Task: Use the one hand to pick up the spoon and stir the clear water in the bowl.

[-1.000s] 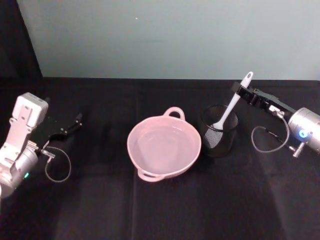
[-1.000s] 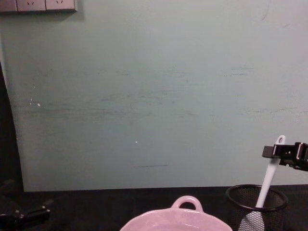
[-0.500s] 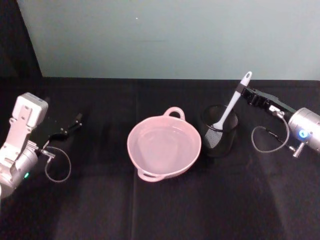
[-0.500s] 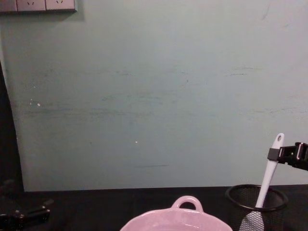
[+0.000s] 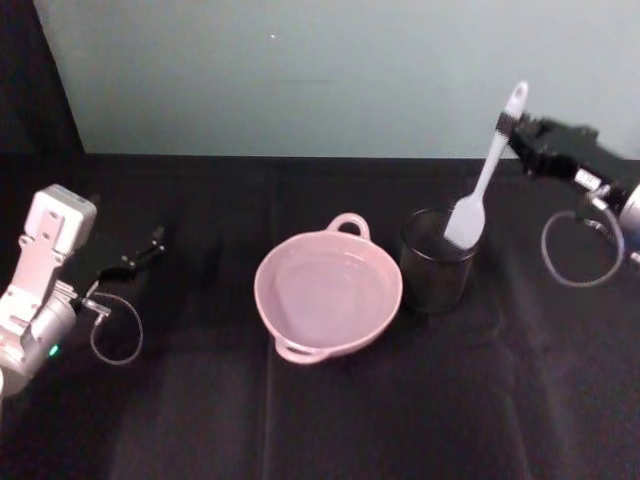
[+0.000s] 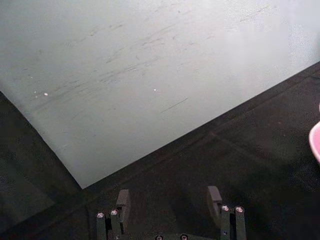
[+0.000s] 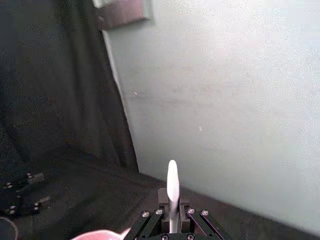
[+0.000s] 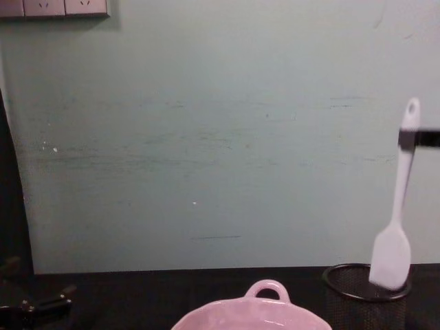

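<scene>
Left pincer (image 5: 152, 243) and right pincer (image 5: 505, 125) are black, with silver wrists (image 5: 27, 325) and looped grey cables (image 5: 140, 335).

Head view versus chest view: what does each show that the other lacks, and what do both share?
Head view: the whole bowl from above, inside included, and the right gripper's black body. Chest view: wall sockets at top left, and the spoon's head from the side, at the mesh cup's rim. Both: the spoon clamped near its handle end, the bowl's loop handle, the cup, the left gripper.
</scene>
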Available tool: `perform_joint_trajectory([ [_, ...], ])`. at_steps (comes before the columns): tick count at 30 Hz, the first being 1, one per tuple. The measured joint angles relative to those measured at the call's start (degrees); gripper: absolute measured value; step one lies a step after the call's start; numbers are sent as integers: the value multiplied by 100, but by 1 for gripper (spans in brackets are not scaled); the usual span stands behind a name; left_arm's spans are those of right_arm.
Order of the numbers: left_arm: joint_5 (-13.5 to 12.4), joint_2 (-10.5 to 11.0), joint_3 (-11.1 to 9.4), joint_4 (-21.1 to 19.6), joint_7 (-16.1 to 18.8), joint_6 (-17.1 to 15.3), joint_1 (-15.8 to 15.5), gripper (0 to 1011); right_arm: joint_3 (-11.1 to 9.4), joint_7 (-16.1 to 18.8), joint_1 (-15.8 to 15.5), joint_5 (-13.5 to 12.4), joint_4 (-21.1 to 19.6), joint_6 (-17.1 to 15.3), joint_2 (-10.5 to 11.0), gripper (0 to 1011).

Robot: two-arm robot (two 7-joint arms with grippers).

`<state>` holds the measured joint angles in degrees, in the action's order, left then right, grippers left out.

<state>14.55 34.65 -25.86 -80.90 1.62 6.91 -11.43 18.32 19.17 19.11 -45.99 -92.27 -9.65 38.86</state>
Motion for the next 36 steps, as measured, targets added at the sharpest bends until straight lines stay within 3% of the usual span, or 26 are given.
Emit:
perform_joint_trajectory([
  [4, 0, 0, 0, 0, 0, 0, 0, 1011, -90, 88, 46, 119, -416, -87, 194, 110],
  [10, 0, 0, 0, 0, 0, 0, 0, 1011, -141, 263, 309, 155, -821, -306, 280, 111],
  [12, 0, 0, 0, 0, 0, 0, 0, 1011, -111, 321, 398, 146, -882, -364, 273, 111],
  [16, 0, 0, 0, 0, 0, 0, 0, 1011, 158, 569, 648, 168, -963, -382, 149, 111],
  [22, 0, 0, 0, 0, 0, 0, 0, 1011, 760, 881, 804, 383, -613, -78, -303, 111],
  [28, 0, 0, 0, 0, 0, 0, 0, 1011, 1166, 1123, 776, 798, -147, 451, -625, 110],
  [36, 0, 0, 0, 0, 0, 0, 0, 1011, 1323, 1195, 586, 1311, 310, 1018, -793, 111],
])
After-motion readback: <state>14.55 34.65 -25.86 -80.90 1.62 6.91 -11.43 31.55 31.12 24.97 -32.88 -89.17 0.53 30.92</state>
